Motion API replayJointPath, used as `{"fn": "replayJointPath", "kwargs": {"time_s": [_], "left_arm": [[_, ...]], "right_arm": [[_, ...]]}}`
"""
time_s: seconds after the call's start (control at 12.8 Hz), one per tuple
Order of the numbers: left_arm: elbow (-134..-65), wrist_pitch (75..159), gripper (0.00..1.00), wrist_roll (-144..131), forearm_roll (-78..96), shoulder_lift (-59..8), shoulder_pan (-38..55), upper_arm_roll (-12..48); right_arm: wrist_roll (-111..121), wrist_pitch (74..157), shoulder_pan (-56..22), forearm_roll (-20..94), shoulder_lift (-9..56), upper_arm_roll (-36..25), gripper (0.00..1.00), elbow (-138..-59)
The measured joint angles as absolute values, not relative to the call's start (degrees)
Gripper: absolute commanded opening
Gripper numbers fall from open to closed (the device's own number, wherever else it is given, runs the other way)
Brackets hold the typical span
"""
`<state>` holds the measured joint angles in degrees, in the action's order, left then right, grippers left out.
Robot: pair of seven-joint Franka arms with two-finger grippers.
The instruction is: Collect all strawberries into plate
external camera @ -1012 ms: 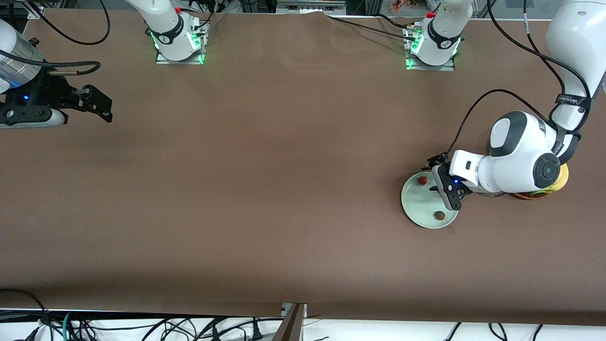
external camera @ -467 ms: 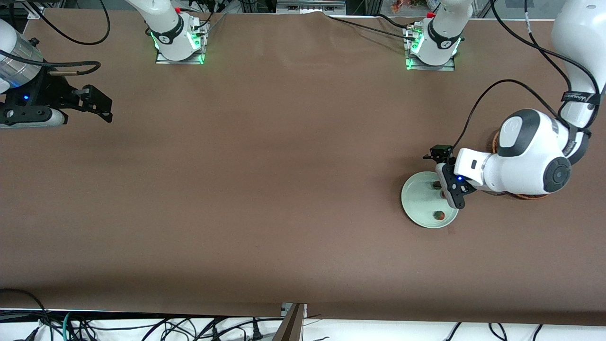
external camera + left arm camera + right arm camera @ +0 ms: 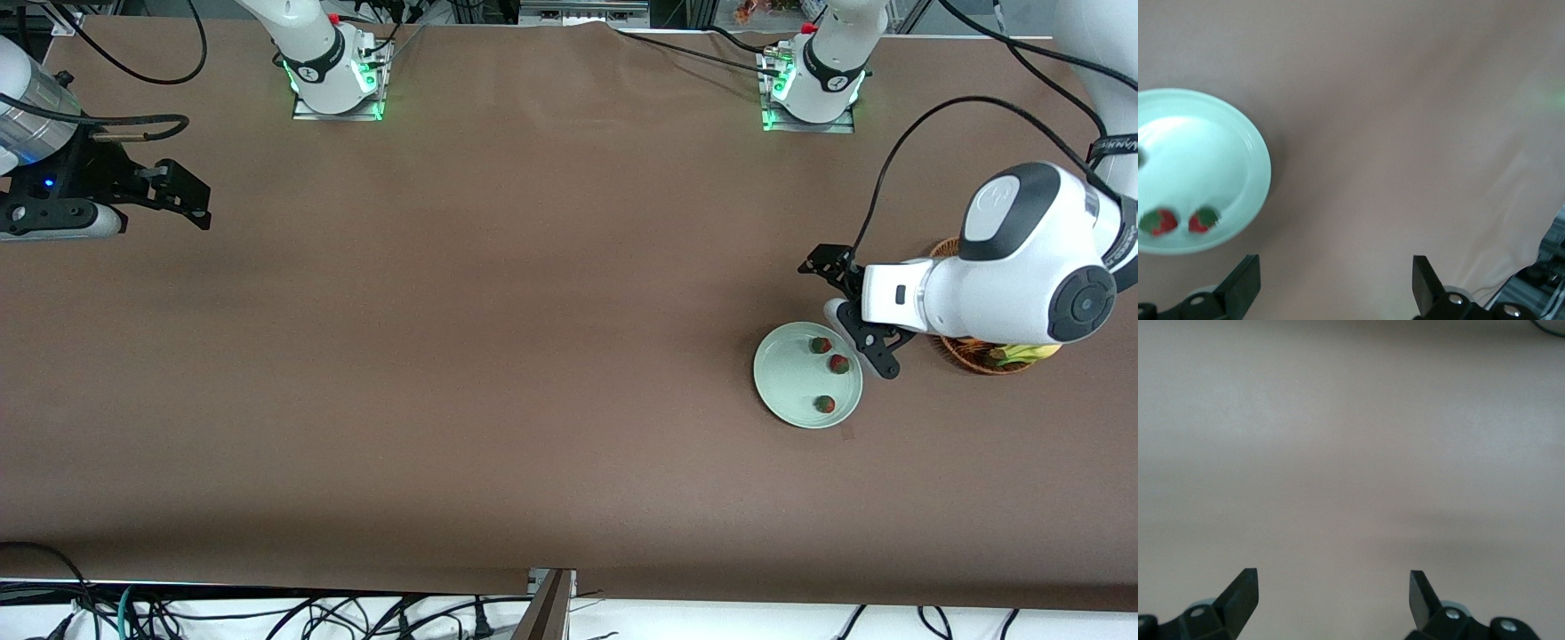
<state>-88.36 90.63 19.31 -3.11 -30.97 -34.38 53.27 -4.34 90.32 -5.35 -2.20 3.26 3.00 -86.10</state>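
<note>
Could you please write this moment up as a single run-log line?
strawberries: all three in plate | left gripper: open, empty, beside plate | right gripper: open, waiting over the right arm's table end

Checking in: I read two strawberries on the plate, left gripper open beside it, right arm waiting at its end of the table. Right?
Not quite: three strawberries lie on the plate, as the front view shows. The rest holds: the left gripper is open beside the plate, and the right gripper waits open at its end of the table.
</note>
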Motion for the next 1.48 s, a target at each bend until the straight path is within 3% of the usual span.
{"fn": "replayJointPath", "kwargs": {"time_s": [0.62, 0.93, 1.48], "left_arm": [[-87.26, 88.52, 1.00, -12.52, -10.10, -20.96, -29.59, 55.07], [-80.61, 86.12, 1.00, -12.75, -12.46, -20.53, -31.53, 51.73], [-79.03, 84.81, 1.00, -12.78, -12.50, -20.59, -32.49, 47.16]], "right_arm": [[-4.34, 90.32, -5.34, -2.20, 3.28, 3.01, 1.00, -86.09], [-4.34, 90.32, -5.34, -2.20, 3.28, 3.01, 1.00, -86.08], [-4.34, 90.32, -5.33, -2.20, 3.28, 3.01, 1.00, -86.08]]}}
